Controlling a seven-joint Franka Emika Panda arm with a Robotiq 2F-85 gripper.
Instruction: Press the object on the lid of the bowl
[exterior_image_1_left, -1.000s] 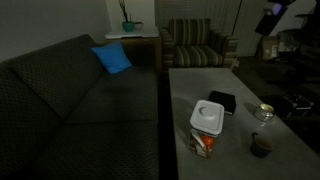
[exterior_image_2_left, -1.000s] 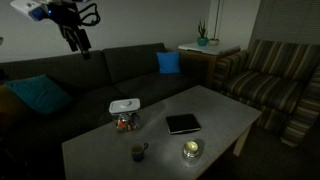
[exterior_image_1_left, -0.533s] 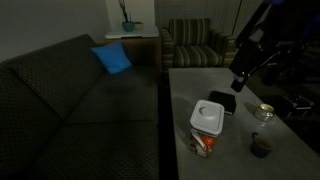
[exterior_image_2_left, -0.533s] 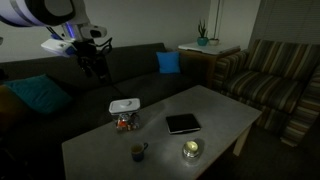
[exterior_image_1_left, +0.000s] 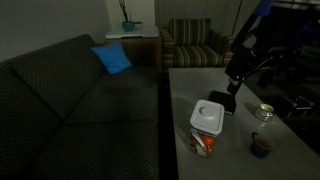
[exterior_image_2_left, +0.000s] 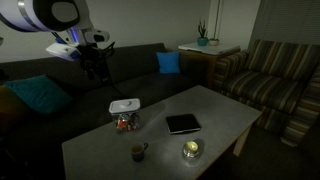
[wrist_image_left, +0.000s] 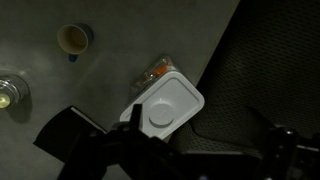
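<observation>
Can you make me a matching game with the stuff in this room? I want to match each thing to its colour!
Things:
1. lid
2. cushion
3. flat square thing
4. sides of the bowl

Colours:
A. blue
B. orange-red and white pattern
C. white
D. black

Right pairs: 1-C, 2-A, 3-D, 4-B
</observation>
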